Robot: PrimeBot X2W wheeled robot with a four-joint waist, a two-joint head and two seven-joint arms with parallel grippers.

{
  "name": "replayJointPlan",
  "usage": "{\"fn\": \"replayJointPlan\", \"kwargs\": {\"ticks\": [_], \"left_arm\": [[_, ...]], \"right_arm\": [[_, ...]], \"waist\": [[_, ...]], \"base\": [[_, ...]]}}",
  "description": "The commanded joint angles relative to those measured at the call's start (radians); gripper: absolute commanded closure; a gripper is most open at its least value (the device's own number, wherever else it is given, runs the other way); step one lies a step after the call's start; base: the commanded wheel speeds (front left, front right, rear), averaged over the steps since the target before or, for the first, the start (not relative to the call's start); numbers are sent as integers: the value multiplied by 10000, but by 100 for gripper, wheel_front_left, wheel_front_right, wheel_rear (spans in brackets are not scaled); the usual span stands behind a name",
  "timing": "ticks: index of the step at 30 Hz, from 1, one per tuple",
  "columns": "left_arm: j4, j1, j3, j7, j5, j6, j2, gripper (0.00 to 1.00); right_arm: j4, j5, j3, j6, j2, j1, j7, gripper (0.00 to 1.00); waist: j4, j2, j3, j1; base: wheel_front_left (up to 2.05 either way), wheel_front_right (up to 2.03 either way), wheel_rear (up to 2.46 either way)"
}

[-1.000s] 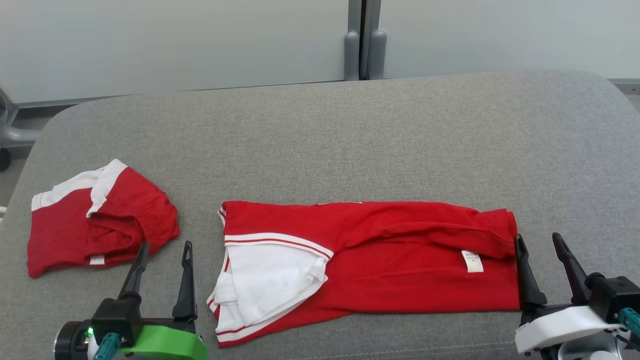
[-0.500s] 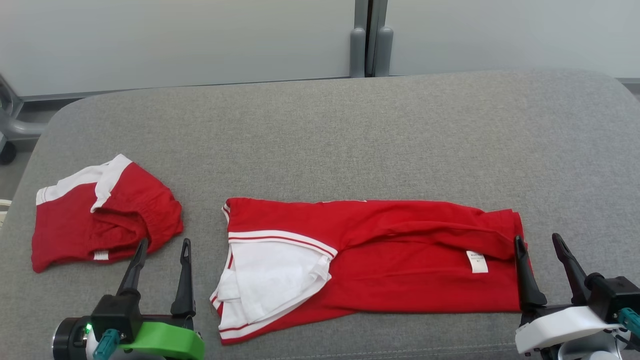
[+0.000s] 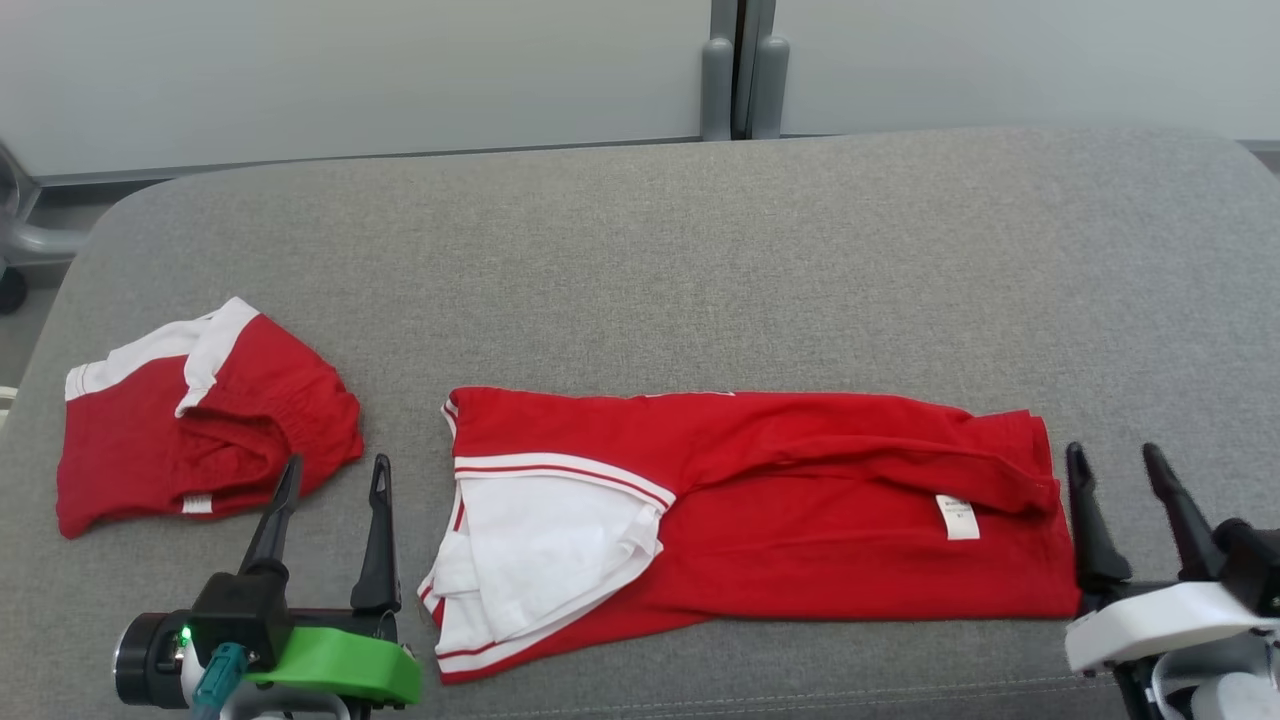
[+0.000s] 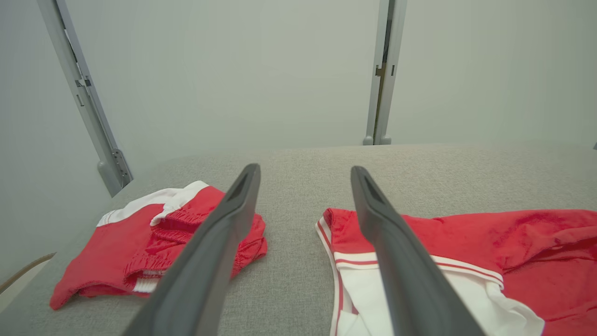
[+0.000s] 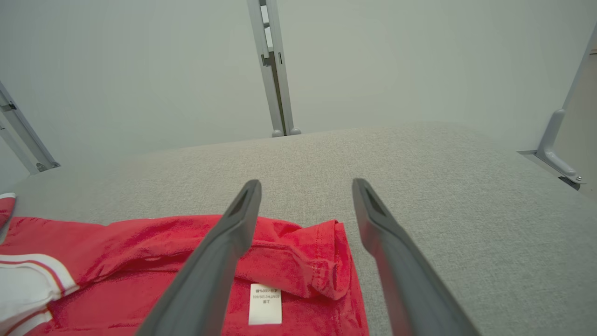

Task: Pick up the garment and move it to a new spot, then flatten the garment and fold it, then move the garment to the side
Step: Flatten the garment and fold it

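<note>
Grey cushion (image 3: 700, 260), pale wall (image 3: 350, 70) along the top.
Two red-and-white clothes: shirt (image 3: 820, 540) lower middle, shorts (image 3: 150, 450) left. Left gripper (image 3: 336, 465) and right gripper (image 3: 1113, 452), jaws apart, empty.

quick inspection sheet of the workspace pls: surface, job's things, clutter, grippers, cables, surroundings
surface: grey fabric top, smooth
job's things: long red garment lies as a lengthwise strip, white panel at its left end, white label facing up
clutter: small red and white garment bunched at the left, apart from the long one
grippers: left gripper open between the two garments; right gripper open at the long garment's right end; both hold nothing
cables: teal connector on the left wrist
surroundings: pale wall panels, grey post
</note>
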Motion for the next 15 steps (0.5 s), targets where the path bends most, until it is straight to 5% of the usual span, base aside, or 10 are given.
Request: {"fn": "replayJointPlan", "kwargs": {"ticks": [1,15], "left_arm": [[-43,-173,13,-27,85,-67,-67,0],[-56,-894,19,-27,393,-420,-373,0]], "right_arm": [[154,240,-122,-4,-227,-266,-20,0],[3165,1985,870,-2,-1770,-2365,685,0]], "waist": [[-48,-1,141,0],[-205,-1,1180,0]], "base": [[0,0,0],[0,0,0]]}}
